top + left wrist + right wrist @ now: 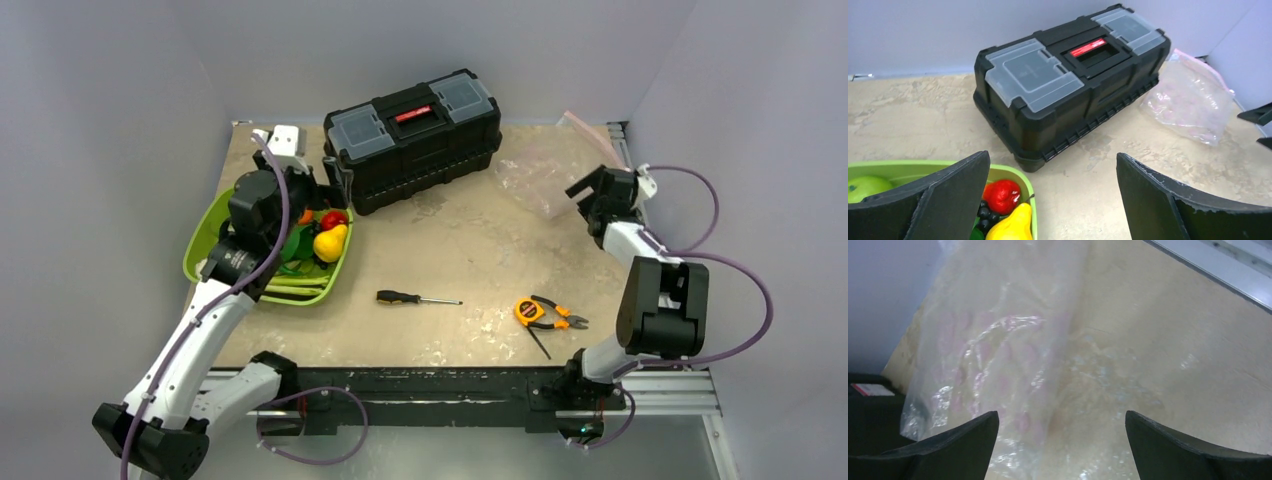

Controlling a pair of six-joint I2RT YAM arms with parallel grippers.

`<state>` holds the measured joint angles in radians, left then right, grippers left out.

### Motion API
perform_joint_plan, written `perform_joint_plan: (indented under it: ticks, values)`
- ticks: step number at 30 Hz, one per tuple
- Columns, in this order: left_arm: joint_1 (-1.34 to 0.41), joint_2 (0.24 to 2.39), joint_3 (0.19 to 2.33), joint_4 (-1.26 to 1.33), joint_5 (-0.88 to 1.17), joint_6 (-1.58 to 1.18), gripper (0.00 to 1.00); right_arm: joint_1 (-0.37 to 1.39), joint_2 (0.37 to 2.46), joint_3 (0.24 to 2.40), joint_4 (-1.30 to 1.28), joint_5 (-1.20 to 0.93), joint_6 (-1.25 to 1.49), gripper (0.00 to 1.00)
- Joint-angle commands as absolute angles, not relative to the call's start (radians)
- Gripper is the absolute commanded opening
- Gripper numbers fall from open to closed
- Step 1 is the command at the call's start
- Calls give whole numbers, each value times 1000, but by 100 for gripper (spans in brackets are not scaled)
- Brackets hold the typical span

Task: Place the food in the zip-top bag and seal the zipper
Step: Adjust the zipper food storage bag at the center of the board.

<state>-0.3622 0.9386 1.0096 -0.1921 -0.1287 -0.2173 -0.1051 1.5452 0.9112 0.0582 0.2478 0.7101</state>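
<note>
1. Top external view, upper right: clear zip-top bag [535,180] slumped on the table [450,260], just beside the black toolbox [415,135]. Likely feather-light, floppy and slick. Best pinched at one lip just below the pinkish zipper [592,128], not mid-film.
2. Left of frame: food heaped in the lime-green tray [205,240], with yellow pear [328,243] and red piece [334,218] on top, well apart from the bag. Probably light, rigid, smooth. Best gripped across the widest part, against squirting out.
3. Right wrist view: right gripper [1060,440] spread wide, holding nothing, poised over the bag's film. Contact impossible to tell.
4. Left wrist view: left gripper [1053,195] spread wide, empty, above the tray's rim.
</note>
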Motion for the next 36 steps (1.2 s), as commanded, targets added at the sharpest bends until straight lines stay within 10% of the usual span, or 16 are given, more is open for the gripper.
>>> perform_joint_plan:
  ticks: [1,16,20,22,23,26,36]
  values:
    - [-367,945,1114,-245,-60,-205,98,-187,1513,796,214,12,881,99]
    - [-422,873,1022,-237,-58,-88,98,-211,1812,686,792,-224,1155,80]
    - [-423,895,1019,-233,-50,-88,98,-212,1868,606,1080,-204,1228,62]
    - [-423,904,1020,-232,-49,-88,98,-210,1878,603,1115,-207,1224,34]
    - [-422,906,1020,-231,-47,-90,98,-211,1872,604,1107,-204,1199,2]
    - [-423,910,1020,-227,-36,-96,98,-189,1800,613,1013,-167,1069,0]
    - [-423,902,1034,-238,-6,-126,98,349,1475,846,213,889,406,0]
